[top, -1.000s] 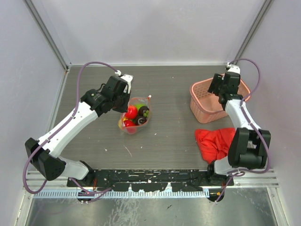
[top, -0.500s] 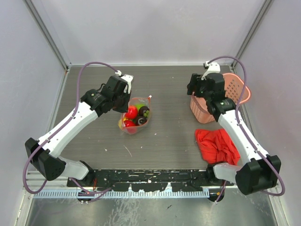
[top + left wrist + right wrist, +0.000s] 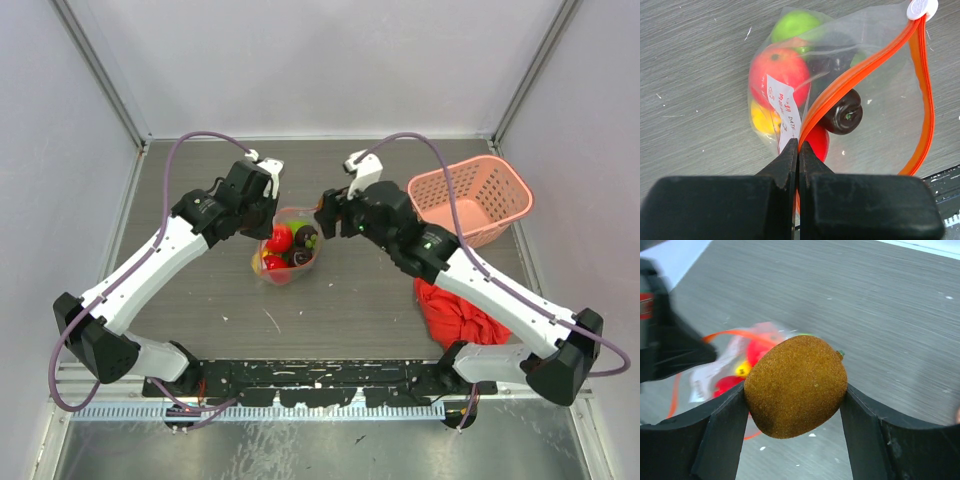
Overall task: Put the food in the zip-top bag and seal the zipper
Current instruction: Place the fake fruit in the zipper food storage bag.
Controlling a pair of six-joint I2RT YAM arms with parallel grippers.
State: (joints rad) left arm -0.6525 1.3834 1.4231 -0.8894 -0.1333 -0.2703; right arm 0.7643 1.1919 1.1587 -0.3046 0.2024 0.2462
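Observation:
The clear zip-top bag (image 3: 288, 248) lies at the table's centre left with its mouth gaping. In it are the food pieces: a green fruit (image 3: 795, 25), two red ones (image 3: 777, 70), a yellow one (image 3: 761, 117) and two dark brown ones (image 3: 842, 115). My left gripper (image 3: 798, 145) is shut on the orange zipper (image 3: 860, 75) at the bag's left rim, also seen from above (image 3: 263, 225). My right gripper (image 3: 795, 390) is shut on a fuzzy brown fruit (image 3: 796, 385). It hangs just right of the bag's mouth (image 3: 328, 212).
A pink lattice basket (image 3: 470, 200) stands at the back right. A red cloth (image 3: 450, 305) lies crumpled under the right arm, near the front right. Grey walls close in the table on three sides.
The right arm has swung left from the pink basket to just beside the bag, with the brown fruit in its jaws. The left arm and the bag have not moved.

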